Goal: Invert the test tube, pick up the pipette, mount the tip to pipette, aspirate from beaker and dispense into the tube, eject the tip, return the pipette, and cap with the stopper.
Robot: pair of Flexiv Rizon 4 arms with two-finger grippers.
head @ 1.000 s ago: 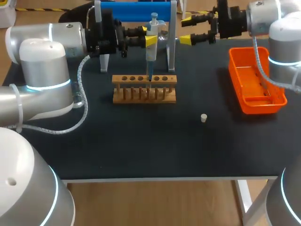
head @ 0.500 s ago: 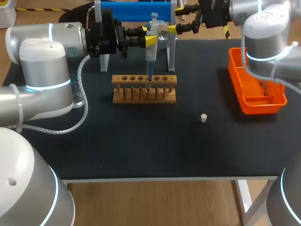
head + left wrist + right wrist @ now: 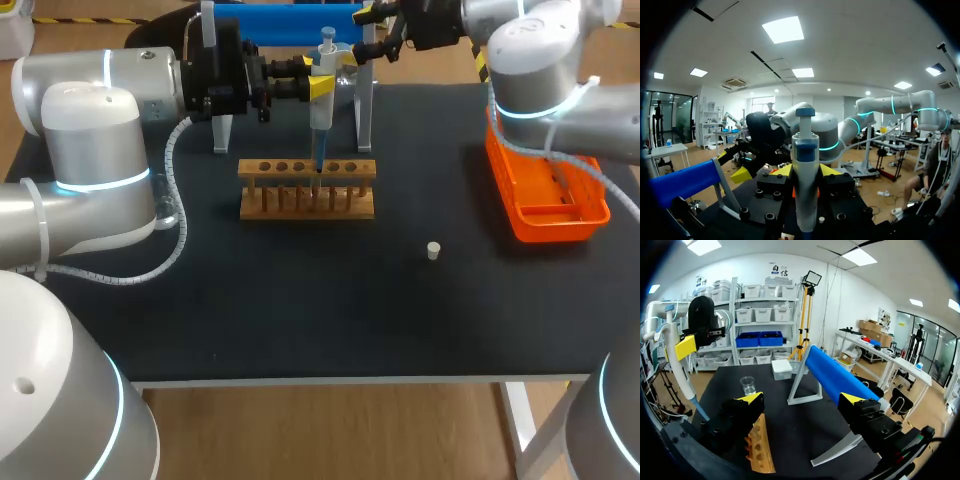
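Note:
My left gripper [image 3: 320, 86] is shut on the white-and-grey pipette [image 3: 323, 100] and holds it upright. The pipette's blue tip [image 3: 320, 160] points down into a hole of the wooden tube rack [image 3: 307, 190]; I cannot make out the tube there. The left wrist view has the pipette [image 3: 805, 190] between my yellow tips [image 3: 782, 171]. My right gripper [image 3: 368, 32] is open and empty at the back, beside the pipette's top. Past its open jaws, the right wrist view takes in the rack [image 3: 760, 445], the beaker [image 3: 747, 385] and the held pipette [image 3: 682, 375]. A small white stopper [image 3: 433, 250] lies on the mat.
A stand with a blue bar [image 3: 285, 20] on grey legs [image 3: 365, 100] straddles the back, behind the rack. An orange tray [image 3: 590, 210] sits at the right edge under my right arm. A white box [image 3: 781, 369] stands beyond the beaker.
My right arm has swung left and toward the back, bringing its open gripper from just right of the stand to its right leg, near the pipette's top. The left arm and pipette have stayed still.

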